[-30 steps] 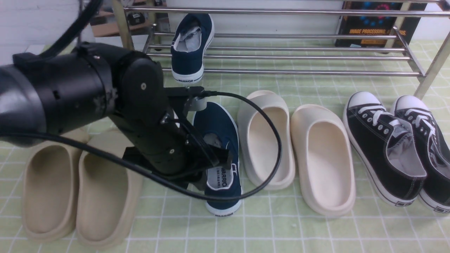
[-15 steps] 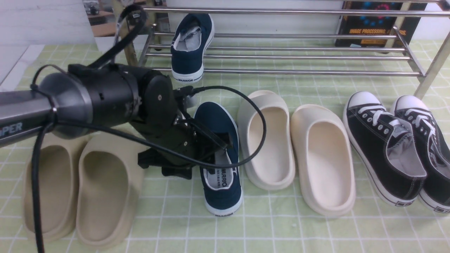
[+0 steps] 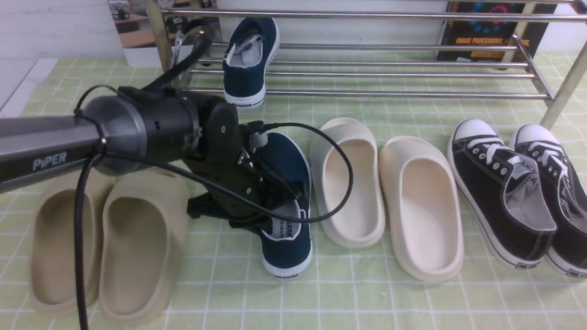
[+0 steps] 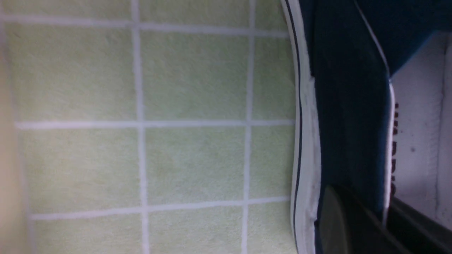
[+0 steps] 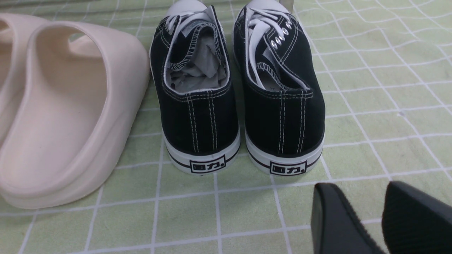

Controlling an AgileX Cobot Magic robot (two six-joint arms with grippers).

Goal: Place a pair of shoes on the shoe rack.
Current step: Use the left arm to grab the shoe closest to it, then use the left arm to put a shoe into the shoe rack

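Shoe [image 3: 286,252] on the cloth [image 3: 357,293], just beside the cream slides [image 3: 426,229]: my left gripper [image 4: 363,197] is closed on its side wall, one finger inside, one outside. Its mate [image 3: 245,82] rests on the rack [image 3: 390,94], lower tier, toe away from me. My right gripper [image 5: 358,187] stands partly open, nothing between its fingers.

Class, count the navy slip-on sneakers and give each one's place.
2. One navy sneaker sits on the chrome rack; the other navy sneaker is on the checked cloth, partly covered by the left gripper.
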